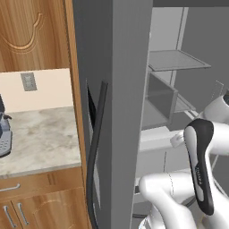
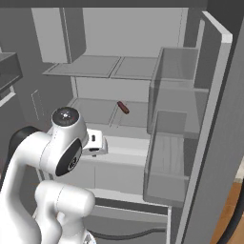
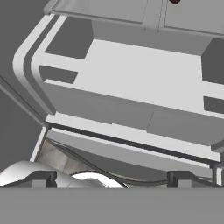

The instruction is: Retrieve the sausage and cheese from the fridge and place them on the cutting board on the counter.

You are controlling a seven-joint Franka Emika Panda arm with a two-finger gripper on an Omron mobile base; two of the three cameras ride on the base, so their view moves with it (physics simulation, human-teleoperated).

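The task is standing at an early stage: the fridge (image 2: 143, 57) is open, its doors swung wide, and the arm is reaching toward the interior, but nothing is being carried yet. The tool (image 3: 113, 178) is released, its two dark tips spread wide at the bottom of the hand view with nothing between them, and it is pointing at the lower drawers (image 3: 131, 83) of the fridge. The sausage (image 2: 123, 107), a short dark red rod, is lying on the middle shelf (image 2: 93, 110) toward its centre, well apart from the tool and above the level at which the hand is looking. The cheese and the cutting board cannot be located in these frames, so both pickups and both placements are judged as still outstanding. To the left of the fridge, in the left base view, the table (image 1: 40, 134) is showing a bare marble stretch with a dark appliance (image 1: 4, 132) at its far left edge and a wall socket (image 1: 28, 81) above it. The left door (image 1: 112, 112) with its dark bar handle (image 1: 96, 152) is standing between the arm and the table, and the right door's bins (image 2: 174, 143) are flanking the opening; both are judged as obstructions to any swing outward from the shelves.
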